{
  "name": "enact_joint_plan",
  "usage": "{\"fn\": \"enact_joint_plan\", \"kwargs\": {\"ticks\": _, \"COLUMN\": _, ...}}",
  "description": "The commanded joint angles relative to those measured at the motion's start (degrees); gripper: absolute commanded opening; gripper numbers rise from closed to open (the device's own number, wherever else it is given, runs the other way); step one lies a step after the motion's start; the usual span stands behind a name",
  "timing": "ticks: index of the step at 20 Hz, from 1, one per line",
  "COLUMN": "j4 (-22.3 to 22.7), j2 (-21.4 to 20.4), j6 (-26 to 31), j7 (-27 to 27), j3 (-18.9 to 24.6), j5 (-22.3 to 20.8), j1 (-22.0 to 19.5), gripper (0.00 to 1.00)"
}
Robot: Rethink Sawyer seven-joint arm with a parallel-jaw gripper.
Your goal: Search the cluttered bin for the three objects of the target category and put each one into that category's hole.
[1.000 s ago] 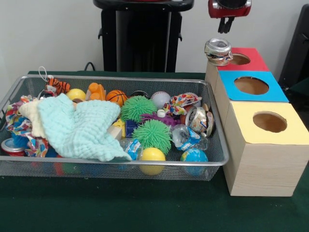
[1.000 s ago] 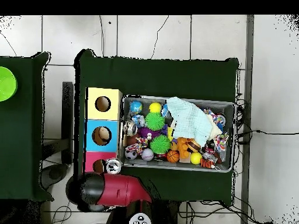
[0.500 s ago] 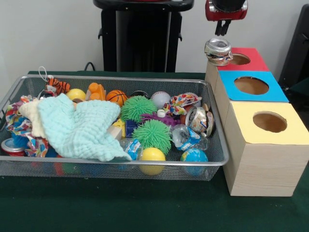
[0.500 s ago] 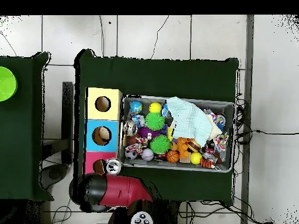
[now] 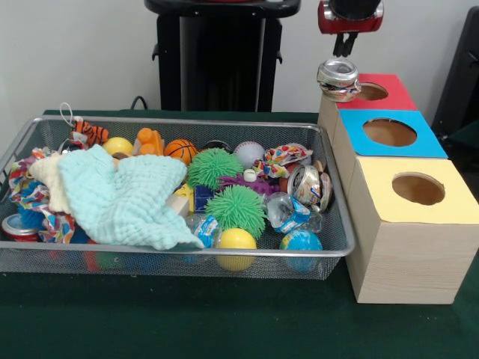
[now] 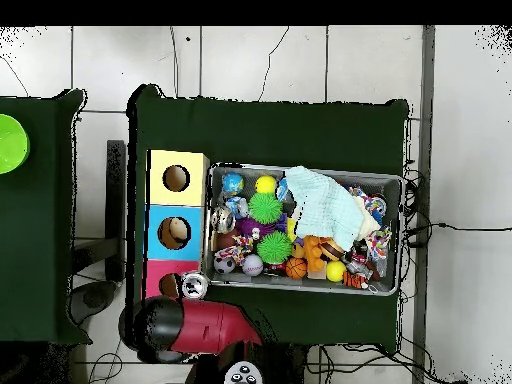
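Your gripper (image 5: 345, 43) is hovering just above the crushed can (image 5: 338, 79); fingers look pressed together, holding nothing. Can's perched directly below, on the red box (image 5: 389, 93) edge, left of its hole (image 5: 370, 91).

I see mint-green cloth (image 5: 123, 198) at bin's 9 o'clock. Two green spiky balls (image 5: 212, 167) mid-bin; yellow ball (image 5: 236, 241), blue-green globe ball (image 5: 301, 241) toward 5 o'clock. Box tops red (image 5: 393, 96), blue (image 5: 419, 142), yellow (image 5: 456, 206). Silver crushed can (image 5: 338, 79) on red box. Tablecloth (image 5: 187, 321) dark green.
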Motion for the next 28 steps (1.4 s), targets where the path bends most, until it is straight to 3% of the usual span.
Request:
{"fn": "enact_joint_plan", "kwargs": {"ticks": 1, "j4": 1.27, "j2": 3.48, "j6": -8.07, "j7": 6.57, "j3": 6.05, "j5": 1.02, "j1": -2.35, "gripper": 0.0}}
{"fn": "enact_joint_plan", "kwargs": {"ticks": 14, "j4": 0.5, "j2": 6.62, "j6": -12.34, "j7": 7.05, "j3": 7.13, "j5": -0.1, "j1": -3.58, "gripper": 0.0}}
{"fn": "enact_joint_plan", "kwargs": {"ticks": 20, "j4": 1.75, "j2": 5.19, "j6": -12.14, "j7": 7.66, "j3": 6.91, "j5": -0.11, "j1": -3.52, "gripper": 0.0}}
{"fn": "enact_joint_plan", "kwargs": {"ticks": 23, "j4": 1.78, "j2": 3.89, "j6": -10.6, "j7": 7.18, "j3": 6.68, "j5": -0.36, "j1": -3.84, "gripper": 0.0}}
{"fn": "enact_joint_plan", "kwargs": {"ticks": 28, "j4": -1.16, "j2": -0.03, "j6": -3.4, "j7": 6.67, "j3": 4.78, "j5": -1.09, "j1": -3.47, "gripper": 0.0}}
